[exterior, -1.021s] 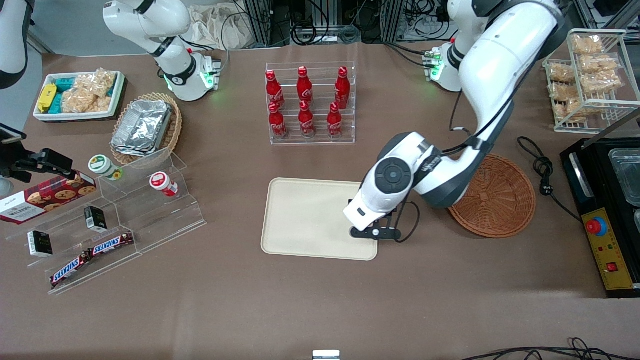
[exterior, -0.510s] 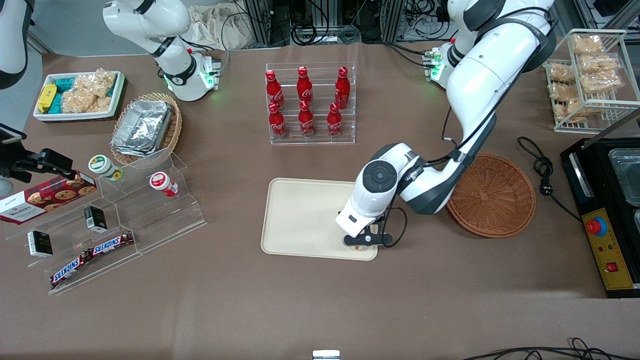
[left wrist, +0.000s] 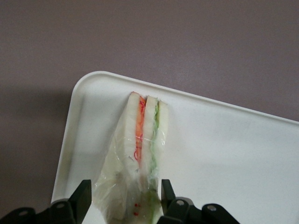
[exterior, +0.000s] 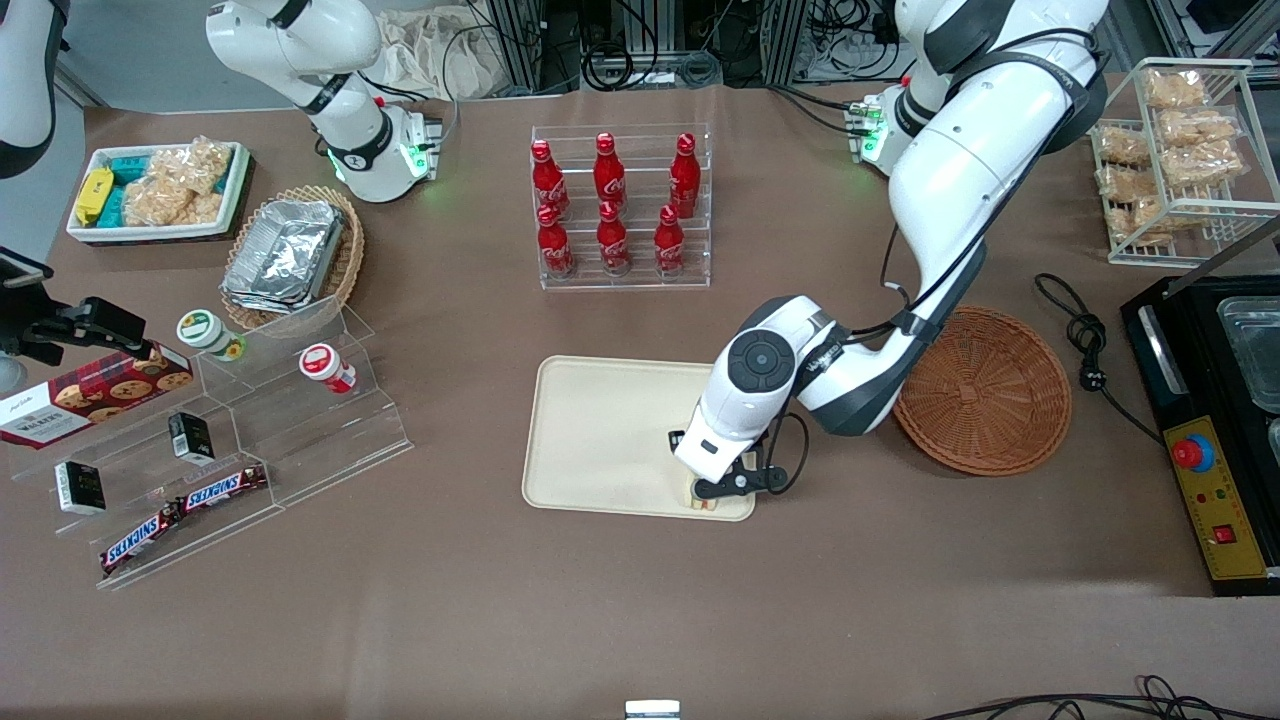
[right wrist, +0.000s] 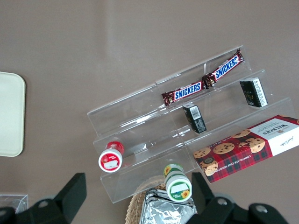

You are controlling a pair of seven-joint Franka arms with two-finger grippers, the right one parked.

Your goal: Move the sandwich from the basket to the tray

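Your sandwich [left wrist: 140,154] now sits low over the tray [exterior: 600,440], in the corner nearest the front camera on the basket [exterior: 985,390] side, where a second ago it hung above the tray's edge. The gripper [left wrist: 122,203] is opening around its wrapped end. You are already releasing it; the basket stands empty
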